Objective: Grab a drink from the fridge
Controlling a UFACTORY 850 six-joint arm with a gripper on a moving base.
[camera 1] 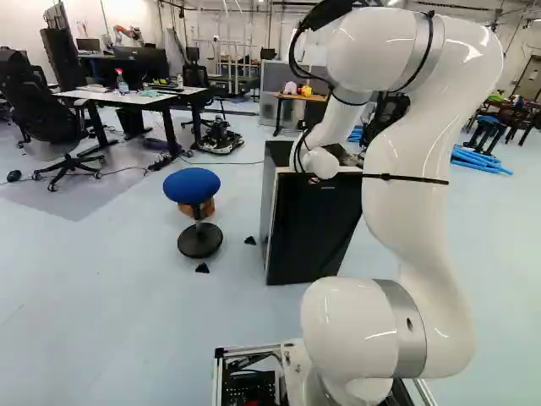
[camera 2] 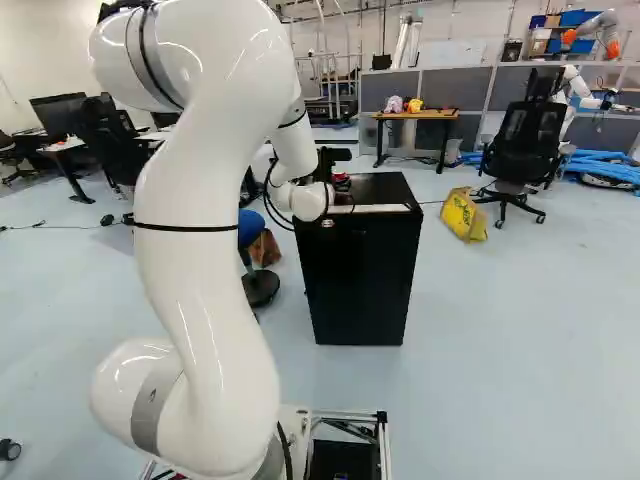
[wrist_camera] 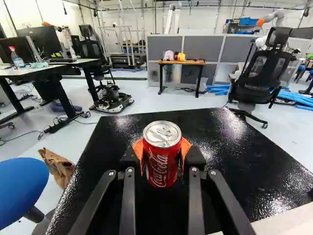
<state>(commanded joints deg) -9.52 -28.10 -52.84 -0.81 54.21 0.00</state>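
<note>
In the right base view my gripper (camera 2: 328,160) is over the top of the small black fridge (camera 2: 362,270), with the red can (camera 2: 341,183) at its fingers. Seen from the wrist, the gripper (wrist_camera: 162,155) is shut on the red drink can (wrist_camera: 162,164), an orange pad pressed to each side of it. The can is upright with its silver lid up. Beneath it lies the fridge's glossy black top (wrist_camera: 122,142); whether the can's base touches that top I cannot tell. The fridge's front (camera 1: 311,224) looks closed in the left base view.
A blue stool (camera 1: 192,186) and a brown paper bag (wrist_camera: 57,167) stand beside the fridge. Farther off are a white desk (camera 1: 135,97), a wooden table (camera 2: 415,116), an office chair (camera 2: 522,140), a yellow bag (camera 2: 463,215) and another robot (wrist_camera: 276,22).
</note>
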